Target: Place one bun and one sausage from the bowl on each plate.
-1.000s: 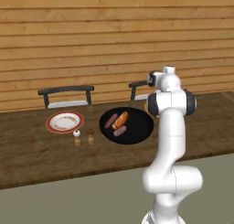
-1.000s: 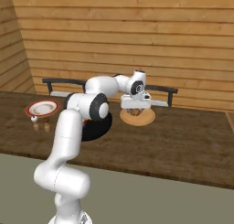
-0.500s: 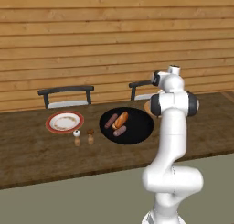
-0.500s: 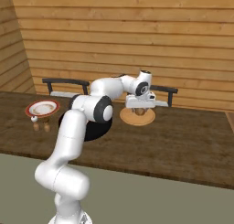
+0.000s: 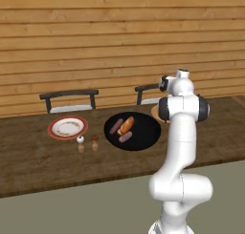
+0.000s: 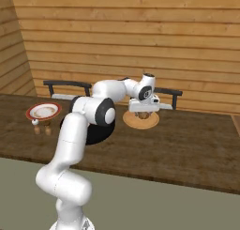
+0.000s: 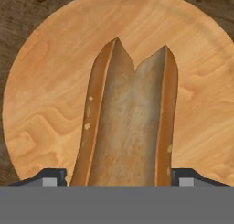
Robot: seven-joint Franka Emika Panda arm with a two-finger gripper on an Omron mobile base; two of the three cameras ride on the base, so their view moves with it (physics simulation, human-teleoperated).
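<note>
Item: round tan-orange wood-grain plate (image 7: 55,104), flat, swirled grain, lying on the dark brown plank table (image 5: 28,166); on it a split pale tan bun (image 7: 128,127), lumpy crumb inside, glossy golden crust along both long edges, notched at its 12 o'clock end. The bun runs from above the plate's centre through it toward 6 o'clock in the hand view. Two-finger gripper (image 7: 119,177): dark tips stand wide apart, one either side of the bun's near end; whether they touch the crust cannot be told. In the right base view the gripper (image 6: 143,114) hangs just over the same plate (image 6: 133,124). Item: large round matte black shallow bowl (image 5: 143,137), at the table's centre, holding a smooth golden-orange bun (image 5: 126,125) between two dark reddish-brown cylindrical sausages, one (image 5: 115,126) at its 9 o'clock, one (image 5: 126,137) at its 6 o'clock. Item: white round plate with red rim and brownish centre (image 5: 68,127), at the bowl's 9 o'clock, well apart. Two small shakers, white-topped (image 5: 80,143) and brown-topped (image 5: 94,142), stand between them.
</note>
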